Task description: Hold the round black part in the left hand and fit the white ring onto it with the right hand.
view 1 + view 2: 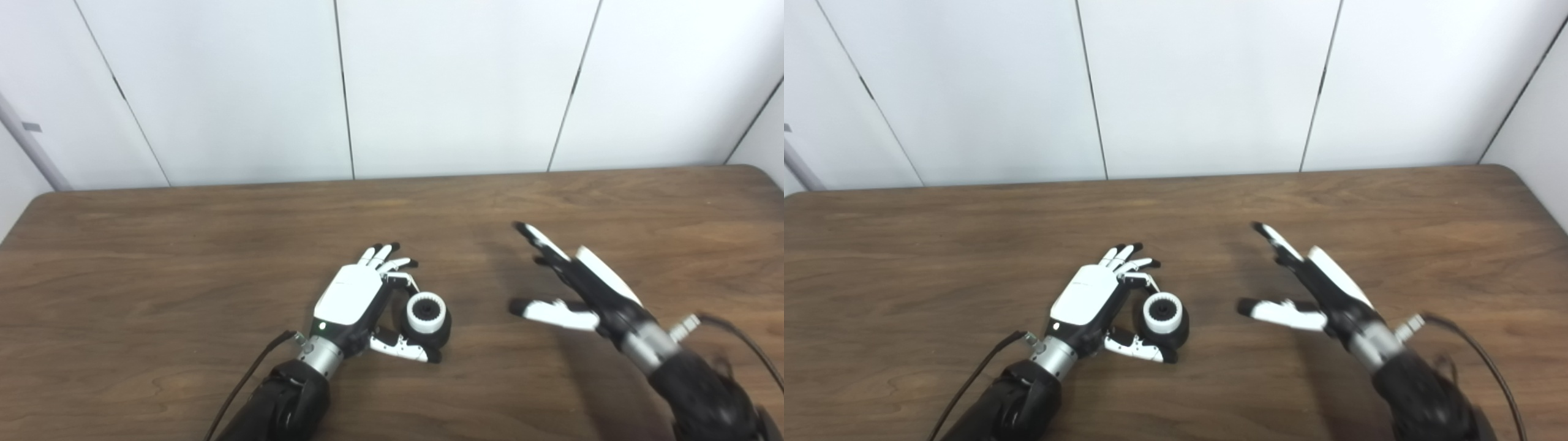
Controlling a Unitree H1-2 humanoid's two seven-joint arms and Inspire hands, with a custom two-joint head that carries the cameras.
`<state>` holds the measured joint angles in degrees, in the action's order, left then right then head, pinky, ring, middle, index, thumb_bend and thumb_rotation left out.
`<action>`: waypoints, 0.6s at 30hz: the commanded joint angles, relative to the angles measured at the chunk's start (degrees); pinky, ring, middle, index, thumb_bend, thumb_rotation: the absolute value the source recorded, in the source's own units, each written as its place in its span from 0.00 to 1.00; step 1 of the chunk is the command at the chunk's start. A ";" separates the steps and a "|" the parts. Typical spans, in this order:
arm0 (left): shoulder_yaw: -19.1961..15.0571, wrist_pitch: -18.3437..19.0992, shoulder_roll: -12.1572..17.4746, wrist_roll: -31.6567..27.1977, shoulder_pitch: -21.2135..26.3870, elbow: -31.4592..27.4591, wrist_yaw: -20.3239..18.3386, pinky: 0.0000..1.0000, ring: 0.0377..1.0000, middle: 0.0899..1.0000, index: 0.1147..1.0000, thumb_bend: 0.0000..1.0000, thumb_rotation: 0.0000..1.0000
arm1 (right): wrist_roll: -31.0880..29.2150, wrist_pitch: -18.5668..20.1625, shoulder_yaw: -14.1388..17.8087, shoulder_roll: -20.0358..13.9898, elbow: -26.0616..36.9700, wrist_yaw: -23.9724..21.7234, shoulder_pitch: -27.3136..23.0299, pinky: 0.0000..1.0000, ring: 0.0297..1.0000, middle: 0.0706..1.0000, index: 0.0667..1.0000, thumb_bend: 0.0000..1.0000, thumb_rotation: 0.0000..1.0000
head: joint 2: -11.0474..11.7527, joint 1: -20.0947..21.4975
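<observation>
left robot hand (358, 300) pinches black part (436, 327) on worktop (184, 275) | white ring (425, 310) seated on top, opening faces up-camera | right robot hand (572, 288) spread, empty

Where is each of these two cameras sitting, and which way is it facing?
Left eye view: on the head, looking down at the wooden table; both forearms enter from below.
Right eye view: beside it, a little to the right, aimed the same way, with the same arms.
Shared: left hand around the round black part, which carries the white ring; right hand open and empty, apart from it.
</observation>
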<state>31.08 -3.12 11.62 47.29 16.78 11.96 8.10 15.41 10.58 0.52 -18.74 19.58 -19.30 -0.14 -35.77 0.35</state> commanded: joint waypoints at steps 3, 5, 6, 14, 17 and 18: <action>1.16 1.05 0.23 1.77 -1.61 3.94 -1.95 1.00 0.97 0.83 0.41 0.52 0.05 | -4.49 -6.87 3.23 0.36 2.34 4.31 4.53 0.90 0.99 1.00 1.00 0.72 0.72 | 0.04 0.05; 1.06 1.07 0.24 1.96 -1.54 4.22 -1.66 1.00 0.97 0.83 0.41 0.52 0.05 | -6.77 -8.55 4.43 1.01 2.49 5.38 7.65 0.92 0.99 1.00 1.00 0.64 0.68 | 0.12 0.16; 0.97 0.98 0.26 1.94 -1.53 4.44 -1.50 1.00 0.96 0.83 0.41 0.52 0.05 | -7.59 -9.35 4.91 1.35 2.52 5.90 9.32 0.91 0.99 1.00 1.00 0.61 0.67 | 0.20 0.23; 0.91 1.02 0.49 2.36 -1.22 5.52 -1.04 1.00 0.96 0.83 0.41 0.52 0.05 | -9.87 -13.58 6.07 3.04 1.99 9.06 14.74 0.96 1.00 1.00 0.99 0.50 0.57 | 0.68 0.51; 0.67 0.93 0.45 1.92 -1.12 5.91 -0.96 1.00 0.97 0.83 0.41 0.52 0.05 | -9.48 -13.46 5.72 3.05 1.70 9.40 14.56 0.98 1.00 1.00 0.98 0.47 0.52 | 0.95 0.59; 0.44 1.05 0.40 1.49 -1.14 5.80 -1.30 1.00 0.97 0.83 0.41 0.52 0.05 | -9.03 -13.31 5.56 2.92 1.64 9.43 14.43 0.98 1.00 1.00 0.99 0.47 0.51 | 0.99 0.65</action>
<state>30.92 -3.19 11.22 47.82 17.37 13.52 8.77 6.56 -0.37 5.78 -15.12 19.85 -10.67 15.48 -34.80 0.88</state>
